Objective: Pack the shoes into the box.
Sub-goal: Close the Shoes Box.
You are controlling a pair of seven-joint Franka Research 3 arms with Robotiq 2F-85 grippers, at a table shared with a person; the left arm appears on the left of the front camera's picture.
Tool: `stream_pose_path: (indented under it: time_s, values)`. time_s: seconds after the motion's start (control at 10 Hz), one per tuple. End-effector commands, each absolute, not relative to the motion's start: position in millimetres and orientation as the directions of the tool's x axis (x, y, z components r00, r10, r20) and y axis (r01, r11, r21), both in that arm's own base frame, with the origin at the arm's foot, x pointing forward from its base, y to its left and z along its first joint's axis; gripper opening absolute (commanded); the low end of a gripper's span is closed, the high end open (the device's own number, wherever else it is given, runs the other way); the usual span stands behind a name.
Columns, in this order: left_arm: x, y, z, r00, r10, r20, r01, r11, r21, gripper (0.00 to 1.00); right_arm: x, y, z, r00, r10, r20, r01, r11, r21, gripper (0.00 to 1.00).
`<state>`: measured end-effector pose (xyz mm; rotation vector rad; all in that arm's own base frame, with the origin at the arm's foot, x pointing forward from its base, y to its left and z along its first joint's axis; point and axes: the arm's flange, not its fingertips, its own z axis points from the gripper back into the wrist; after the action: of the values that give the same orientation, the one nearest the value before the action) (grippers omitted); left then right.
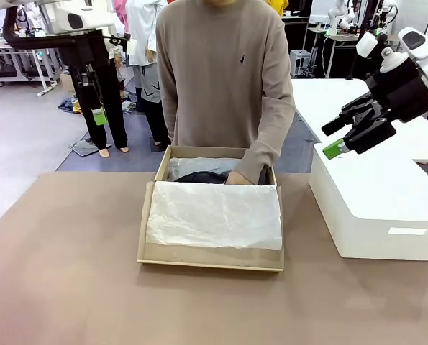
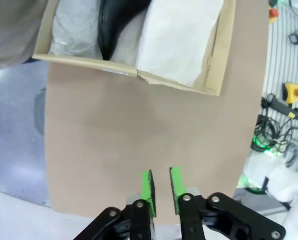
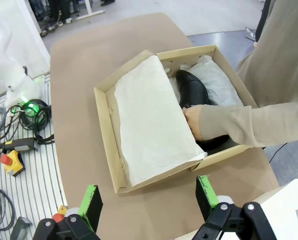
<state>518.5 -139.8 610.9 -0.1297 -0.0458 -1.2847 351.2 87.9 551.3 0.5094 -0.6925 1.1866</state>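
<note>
Hovering above the bare table, left gripper (image 2: 162, 191) narrowing on nothing, right gripper (image 3: 147, 200) spread wide; lying ahead, cardboard shoebox (image 3: 106, 122), tissue-covered; reaching in beyond, person's hand (image 3: 196, 121) settling black dress shoe (image 3: 193, 88) at the far side.

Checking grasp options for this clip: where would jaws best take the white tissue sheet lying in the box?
Probably the tissue paper's loose corner nearest the right gripper, pinched from above. There it overhangs the box wall, close to the person's hand on the shoe.
</note>
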Motion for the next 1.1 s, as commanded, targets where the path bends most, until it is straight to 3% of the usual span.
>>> stream_pose_path:
  time_s: [0.0,0.5,0.7,1.0]
  values:
    - [518.9,-137.3,609.2,0.226,-0.968,0.111,0.973,0.22,-0.068,0.0,354.2,88.9,550.9,0.186,0.641,0.745,-0.959,0.284,-0.005,1.0]
    - [519.5,-141.2,608.3,0.246,-0.963,0.107,0.968,0.239,-0.072,0.0,354.2,88.9,550.9,0.186,0.641,0.745,-0.959,0.284,-0.005,1.0]
    - [519.7,-123.9,596.3,-0.021,-0.98,0.197,0.983,-0.056,-0.175,0.0,354.2,88.9,550.9,0.186,0.641,0.745,-0.959,0.284,-0.005,1.0]
    - [524.0,-101.8,587.2,-0.115,-0.957,0.268,0.966,-0.171,-0.195,0.0,354.2,88.9,550.9,0.186,0.641,0.745,-0.959,0.284,-0.005,1.0]
